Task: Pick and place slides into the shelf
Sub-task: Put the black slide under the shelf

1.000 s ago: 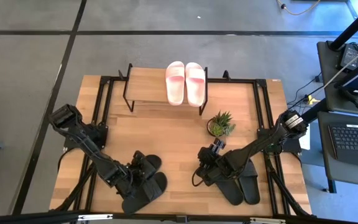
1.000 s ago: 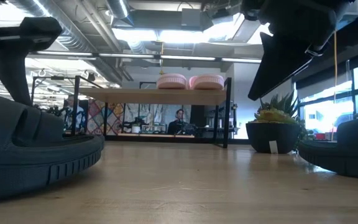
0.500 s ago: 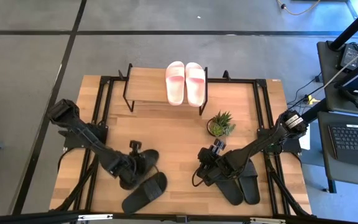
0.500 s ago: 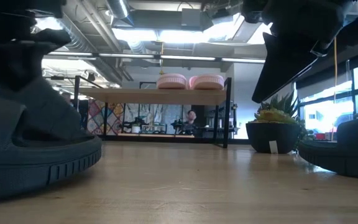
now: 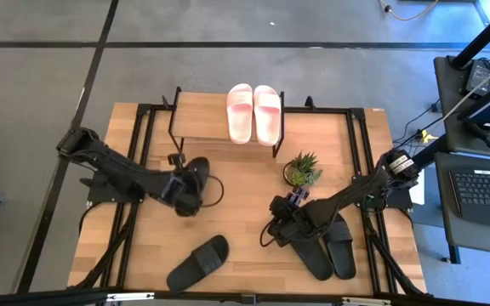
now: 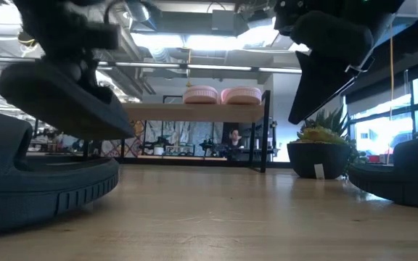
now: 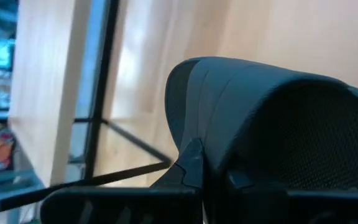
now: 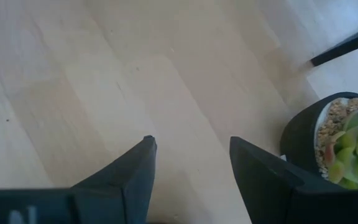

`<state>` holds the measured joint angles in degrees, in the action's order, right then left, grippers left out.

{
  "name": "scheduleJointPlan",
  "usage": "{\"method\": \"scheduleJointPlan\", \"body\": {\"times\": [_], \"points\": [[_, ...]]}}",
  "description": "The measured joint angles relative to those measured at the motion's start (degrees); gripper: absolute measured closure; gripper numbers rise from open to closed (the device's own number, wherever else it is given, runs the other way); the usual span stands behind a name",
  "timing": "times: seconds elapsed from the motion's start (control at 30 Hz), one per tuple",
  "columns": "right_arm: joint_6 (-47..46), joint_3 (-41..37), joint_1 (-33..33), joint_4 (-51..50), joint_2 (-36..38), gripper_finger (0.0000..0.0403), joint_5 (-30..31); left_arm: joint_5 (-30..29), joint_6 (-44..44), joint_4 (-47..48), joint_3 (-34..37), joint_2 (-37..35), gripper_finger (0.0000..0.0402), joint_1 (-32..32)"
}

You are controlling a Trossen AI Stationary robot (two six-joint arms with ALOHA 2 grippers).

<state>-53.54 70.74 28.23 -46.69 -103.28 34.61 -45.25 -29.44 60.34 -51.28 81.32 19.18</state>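
While shelf point(image 5: 202, 115) holds pink pair point(image 5: 254, 113), plant point(image 5: 302, 171) flanks.

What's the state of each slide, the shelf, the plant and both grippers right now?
pink slides: paired on the shelf top.
shelf: upright, left half bare.
carried black slide: off the table, in the left gripper.
lone black slide: flat on the table.
black pair: flat, side by side.
potted plant: upright.
right gripper: open, holding nothing.

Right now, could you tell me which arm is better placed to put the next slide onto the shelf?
Left. The left gripper already holds a black slide lifted off the table, close to the shelf. The right gripper is open and empty, beside the plant.
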Motion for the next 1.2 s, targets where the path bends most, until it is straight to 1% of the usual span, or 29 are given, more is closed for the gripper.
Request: {"method": "scheduleJointPlan", "body": {"times": [0.17,0.23,0.33,0.43,0.57,0.73,0.83,0.97,1.07,1.2], "points": [[-0.2,0.0,-0.1,-0.5,0.0,0.0197,0.0,-1.0,0.1,-2.7,5.8,0.0,0.0399,-4.8],[-0.2,0.0,-0.1,-0.9,0.0,0.0197,0.0,-0.9,0.5,-6.8,9.4,-0.3,0.0399,-5.9],[-0.2,0.0,-0.3,-1.4,0.0,0.0197,0.0,-0.4,4.2,-15.3,14.2,-1.1,0.0398,-6.6],[-0.2,0.0,-0.7,-1.8,0.1,0.0197,0.0,-0.6,8.9,-21.8,16.8,-1.9,0.0399,-6.9],[-0.3,0.0,-1.3,-2.6,0.8,0.0197,-0.2,-1.2,11.1,-23.9,17.3,-2.1,0.0399,-8.9],[-0.1,0.0,-2.4,-2.7,0.9,0.0197,-0.2,-1.8,11.1,-24.3,17.3,-2.0,0.0399,-14.3],[-0.1,0.0,-2.9,-2.7,0.9,0.0197,-0.2,-1.7,13.1,-24.6,17.3,-2.0,0.0398,-17.1],[0.1,0.0,-3.0,-2.7,0.9,0.0197,-0.2,-1.6,17.9,-27.6,17.3,-1.9,0.0378,-18.8],[0.1,0.0,-3.0,-2.7,0.9,0.0197,-0.2,-1.6,20.3,-29.7,17.3,-1.9,0.0359,-18.9],[0.1,0.0,-3.0,-2.7,0.9,0.0197,-0.2,-1.6,25.2,-31.1,17.3,-1.9,0.0343,-18.9]]}}
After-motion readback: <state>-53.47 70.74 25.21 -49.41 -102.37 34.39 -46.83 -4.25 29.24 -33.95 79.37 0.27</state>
